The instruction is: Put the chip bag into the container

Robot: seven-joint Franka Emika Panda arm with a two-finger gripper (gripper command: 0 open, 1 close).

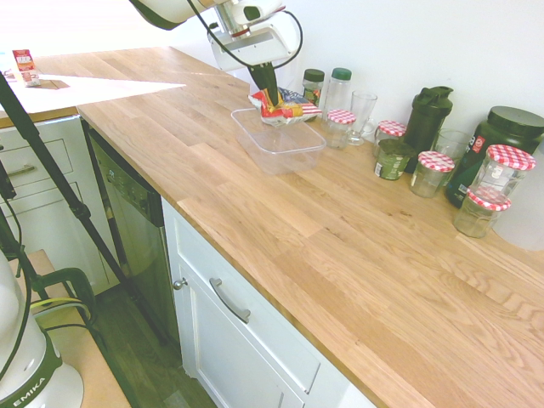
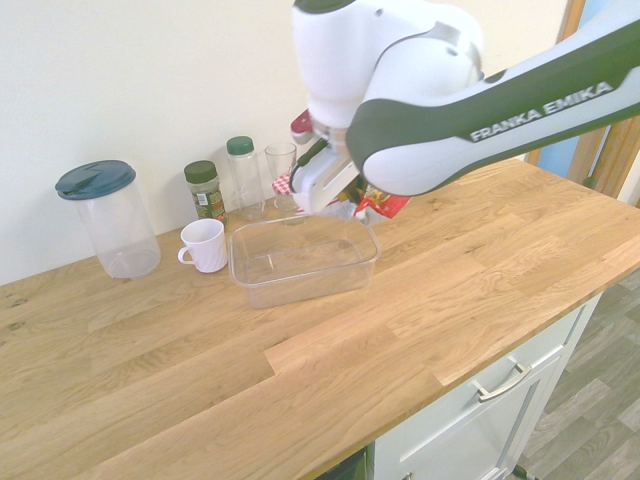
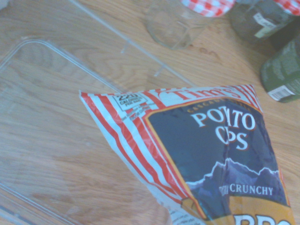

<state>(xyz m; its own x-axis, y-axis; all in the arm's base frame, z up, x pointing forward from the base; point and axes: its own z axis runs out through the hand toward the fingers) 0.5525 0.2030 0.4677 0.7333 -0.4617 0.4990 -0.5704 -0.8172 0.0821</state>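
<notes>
The chip bag [image 1: 287, 107], red-striped with a dark blue front, hangs tilted over the far rim of the container [image 1: 280, 146], a clear shallow plastic tub with nothing in it. My gripper [image 1: 269, 91] is shut on the bag's upper edge, just above the tub's back wall. From the other side, only a red corner of the chip bag [image 2: 386, 205] peeks out behind the arm, beyond the container [image 2: 300, 262]. In the wrist view the chip bag [image 3: 211, 150] fills the lower right, partly over the container's rim [image 3: 47, 50].
Behind the tub along the wall stand spice jars [image 1: 314, 85], a drinking glass [image 1: 362, 112], jars with red-checked lids [image 1: 434, 172] and a black shaker [image 1: 427, 117]. A white mug [image 2: 205, 245] and a lidded clear pitcher [image 2: 108, 218] sit left of the tub.
</notes>
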